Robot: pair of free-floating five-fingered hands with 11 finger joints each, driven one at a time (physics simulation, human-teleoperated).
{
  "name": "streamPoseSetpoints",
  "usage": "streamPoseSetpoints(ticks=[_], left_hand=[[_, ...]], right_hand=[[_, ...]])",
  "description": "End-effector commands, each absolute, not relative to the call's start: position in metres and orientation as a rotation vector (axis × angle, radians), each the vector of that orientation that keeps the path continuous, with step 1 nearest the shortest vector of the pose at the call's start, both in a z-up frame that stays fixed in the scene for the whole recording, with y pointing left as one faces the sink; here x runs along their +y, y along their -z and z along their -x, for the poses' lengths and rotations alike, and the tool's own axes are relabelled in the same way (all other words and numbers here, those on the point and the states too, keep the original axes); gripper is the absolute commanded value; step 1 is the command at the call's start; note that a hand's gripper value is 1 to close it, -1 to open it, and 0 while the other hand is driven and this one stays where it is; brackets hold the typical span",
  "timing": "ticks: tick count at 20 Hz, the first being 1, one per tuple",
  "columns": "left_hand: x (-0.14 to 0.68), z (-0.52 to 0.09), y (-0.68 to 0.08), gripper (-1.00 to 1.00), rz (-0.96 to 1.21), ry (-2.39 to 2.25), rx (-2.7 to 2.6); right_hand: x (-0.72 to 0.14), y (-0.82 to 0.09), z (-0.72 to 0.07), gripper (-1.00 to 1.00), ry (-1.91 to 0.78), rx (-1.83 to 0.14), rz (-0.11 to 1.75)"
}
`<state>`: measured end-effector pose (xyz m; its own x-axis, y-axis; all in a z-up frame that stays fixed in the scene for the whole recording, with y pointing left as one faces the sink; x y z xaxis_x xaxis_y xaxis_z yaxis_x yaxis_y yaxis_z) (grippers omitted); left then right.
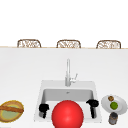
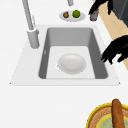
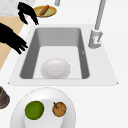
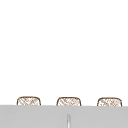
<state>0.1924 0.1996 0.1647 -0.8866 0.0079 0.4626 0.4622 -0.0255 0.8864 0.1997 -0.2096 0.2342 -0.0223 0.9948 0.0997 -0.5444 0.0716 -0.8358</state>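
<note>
- Nearest the front camera, a large glossy red sphere (image 1: 67, 114) covers the front edge of the white-rimmed rectangular grey sink (image 1: 40, 100), between my two hands.
- My left hand (image 1: 43, 109) hangs over the sink's front left corner; the left side view shows it (image 2: 115, 51) above the front rim, fingers drooping and relaxed, grasping nothing.
- My right hand (image 1: 92, 103) hangs over the sink's front right corner; the right side view shows it (image 3: 13, 40) likewise slack, fingertips pointing down towards the basin, free of any object.
- On the sink floor lies a shallow round white bowl (image 2: 72, 63), the object nearest both hands, well below them and touched by neither; it sits towards the sink's right end (image 3: 55, 68).
- On the counter left of the sink rests a round yellow-rimmed woven plate (image 1: 4, 114) carrying a long brown bread loaf (image 1: 11, 109).
- On the counter right of the sink stands a round white plate (image 1: 122, 105) bearing a green lime (image 1: 114, 105) and a small brown-orange fruit (image 1: 110, 98), set apart from each other; a small dark cylindrical jar (image 1: 113, 118) stands just in front of that plate.
- Behind the basin rises a tall grey metal faucet (image 1: 68, 72) with a side lever.
- Farthest back, three woven wicker chair backs (image 1: 68, 44) line the far edge of the white counter.
</note>
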Motion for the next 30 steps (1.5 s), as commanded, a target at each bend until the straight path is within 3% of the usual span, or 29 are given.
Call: streamPoseSetpoints(ticks=[1, 30], left_hand=[[0.200, -0.192, -0.165, 0.00, 0.494, 1.981, -1.935], [0.199, -0.193, -0.164, 0.00, 0.479, 1.979, -1.943]], right_hand=[[-0.212, -0.243, -0.189, -1.00, -1.482, -0.830, 0.689], [-0.266, -0.332, -0.102, -1.00, -1.472, -0.826, 0.670]])
